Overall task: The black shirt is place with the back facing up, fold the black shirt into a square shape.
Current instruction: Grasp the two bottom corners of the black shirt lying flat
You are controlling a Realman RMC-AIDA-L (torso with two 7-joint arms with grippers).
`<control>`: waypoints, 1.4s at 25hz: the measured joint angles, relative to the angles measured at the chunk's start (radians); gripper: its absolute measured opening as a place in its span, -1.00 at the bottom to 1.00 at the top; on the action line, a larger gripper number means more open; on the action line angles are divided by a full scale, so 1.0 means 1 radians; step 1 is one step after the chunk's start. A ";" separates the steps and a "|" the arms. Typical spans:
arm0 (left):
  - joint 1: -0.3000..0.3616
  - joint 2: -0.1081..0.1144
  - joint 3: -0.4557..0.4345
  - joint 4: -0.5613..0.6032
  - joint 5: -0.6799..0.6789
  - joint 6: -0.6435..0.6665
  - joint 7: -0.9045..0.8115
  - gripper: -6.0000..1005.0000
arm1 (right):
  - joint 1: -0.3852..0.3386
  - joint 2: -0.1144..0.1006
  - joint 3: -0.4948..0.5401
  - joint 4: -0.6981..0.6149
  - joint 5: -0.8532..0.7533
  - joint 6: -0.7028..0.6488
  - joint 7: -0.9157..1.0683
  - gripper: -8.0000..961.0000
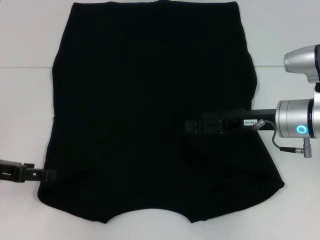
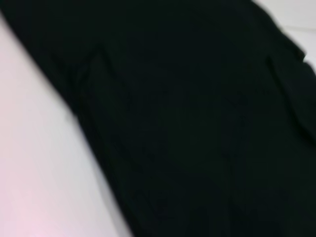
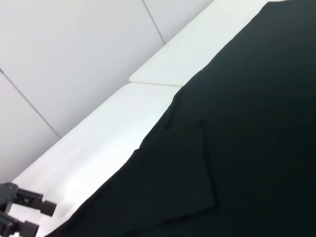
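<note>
black shirt spread flat, left hand at its edge, right hand over its middle

nearest the robot lies the curved neckline of the plain matte black short-sleeved cloth shirt [image 1: 150, 115], which is spread across the white worktop [image 1: 285, 35] with both sleeves apparently tucked in over the body, its straight hem at the far side. the left hand [image 1: 42, 175] sits low at the shirt's near left corner, its tips touching or just meeting the cloth edge; it is open, not pinching fabric, though how wide cannot be told. the right hand [image 1: 192, 126] reaches in from the right, over the middle of the shirt, and its fingers are lost against the dark cloth, so its opening cannot be told either.

judging from this, the lengthwise fold remains to be made. the risk is an uneven lift: if one hand catches only the top layer, or the left misses the thin edge, the tucked sleeve could fall open and the cloth drag askew, spoiling the square.
</note>
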 joint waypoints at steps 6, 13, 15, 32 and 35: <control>0.000 -0.006 0.025 -0.003 0.008 -0.002 0.005 0.51 | 0.003 -0.004 0.007 0.000 0.001 0.000 -0.001 0.93; -0.002 -0.018 0.119 -0.006 0.023 -0.034 0.007 0.49 | 0.004 -0.006 0.007 0.000 0.002 0.000 0.002 0.93; -0.003 -0.022 0.143 -0.006 0.024 -0.052 0.007 0.48 | 0.004 -0.005 0.008 -0.001 0.002 0.000 0.003 0.93; -0.008 -0.023 0.154 -0.008 0.057 -0.105 0.012 0.06 | 0.002 -0.003 0.008 -0.009 0.002 -0.002 0.005 0.93; -0.008 -0.023 0.156 -0.008 0.057 -0.104 0.013 -0.17 | 0.001 -0.005 0.008 -0.010 0.002 -0.003 0.005 0.93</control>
